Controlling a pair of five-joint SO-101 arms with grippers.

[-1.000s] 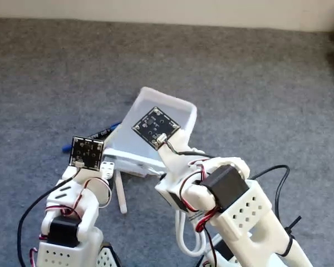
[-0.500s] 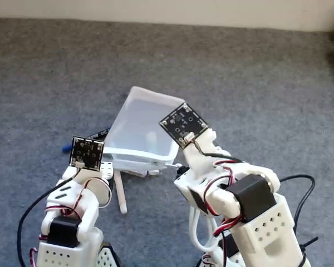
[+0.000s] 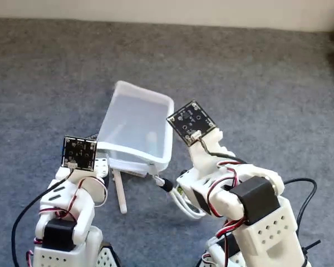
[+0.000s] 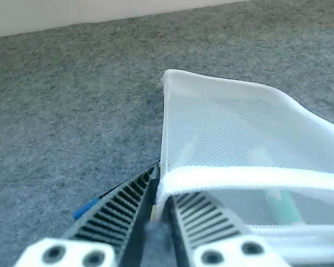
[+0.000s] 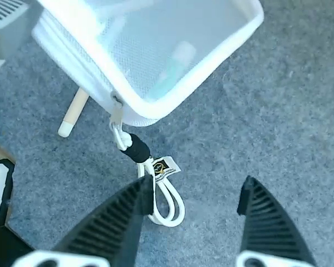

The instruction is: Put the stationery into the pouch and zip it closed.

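The white mesh pouch (image 3: 136, 125) is held up tilted above the grey carpet, and my left gripper (image 4: 157, 207) is shut on its near edge. A pale green item (image 5: 175, 67) shows through the mesh. The zip pull (image 5: 118, 119) sits at a pouch corner. Its black toggle and white cord loop (image 5: 161, 194) hang above the carpet. My right gripper (image 5: 193, 222) hovers open just above the cord loop, holding nothing. A cream stick (image 3: 121, 192) lies beside the pouch, and a blue pen (image 4: 87, 207) pokes out under the left fingers.
Grey carpet (image 3: 256, 83) stretches all around, with a pale wall strip along the far edge. The two arm bases stand well apart at the near side.
The right arm has drawn back to the right off the pouch. The pouch has swung left and tilted up, and the zip cord now hangs looped above the carpet. The left arm shifted slightly left.
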